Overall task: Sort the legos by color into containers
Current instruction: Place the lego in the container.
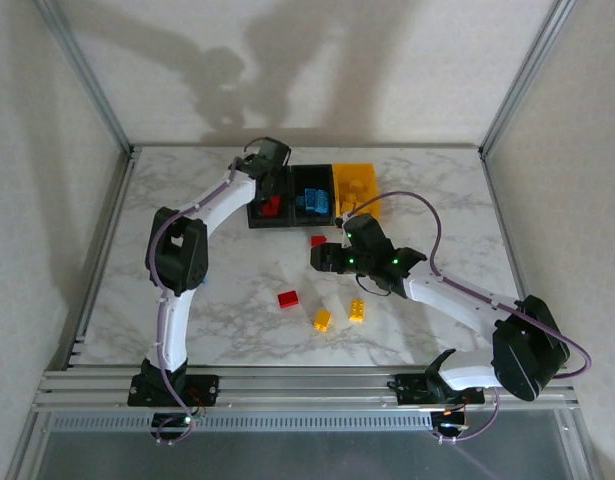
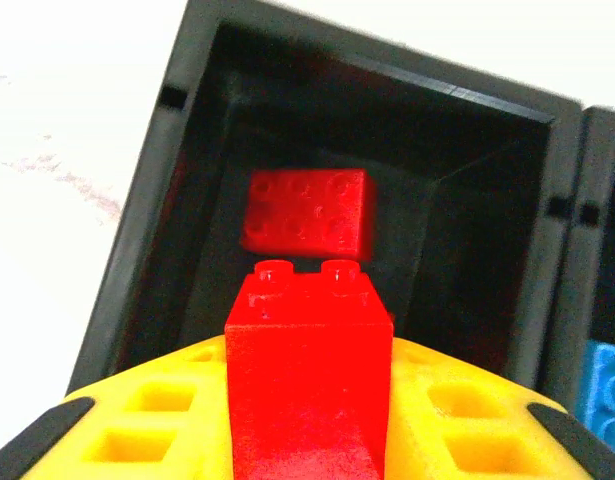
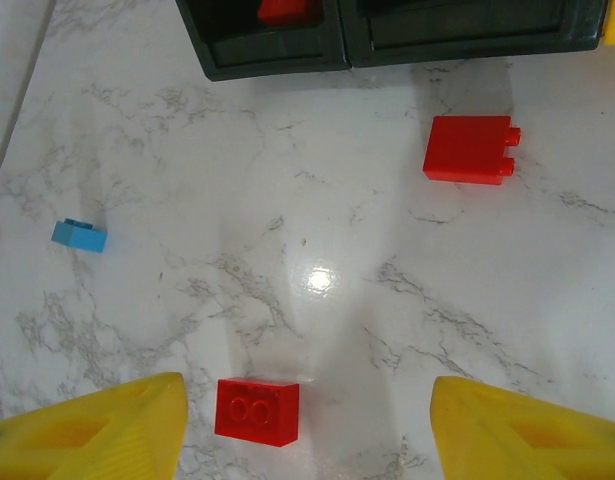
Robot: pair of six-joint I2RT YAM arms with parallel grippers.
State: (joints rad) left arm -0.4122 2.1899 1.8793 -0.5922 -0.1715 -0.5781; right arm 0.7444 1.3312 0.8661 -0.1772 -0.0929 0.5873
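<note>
From above, you are well into the sorting but not through it: the containers (image 1: 291, 222) hold red in the left black bin (image 1: 255, 212) and blue in the middle black bin (image 1: 313, 224), and yellow in the yellow bin (image 1: 365, 172). The left claw (image 1: 270, 165) hangs over the left black bin. The right claw (image 1: 322, 260) hovers on the near side of the containers. On the bench (image 1: 227, 340), a loose red lego (image 1: 318, 240) lies just beside the containers. A second red lego (image 1: 288, 298) and two yellow legos (image 1: 322, 320) lie well apart from them, nearer you. At your left wrist, the claw is clamped on a held red lego (image 2: 309, 370) above the left black bin, where a binned red lego (image 2: 305, 210) already rests, so this drop looks close. At your right wrist, the claw stands spread and empty over the bench. Off to the left, well apart from the containers, you also get a small blue lego (image 3: 79, 235) to sort. By my count, at least five pieces remain loose.
</note>
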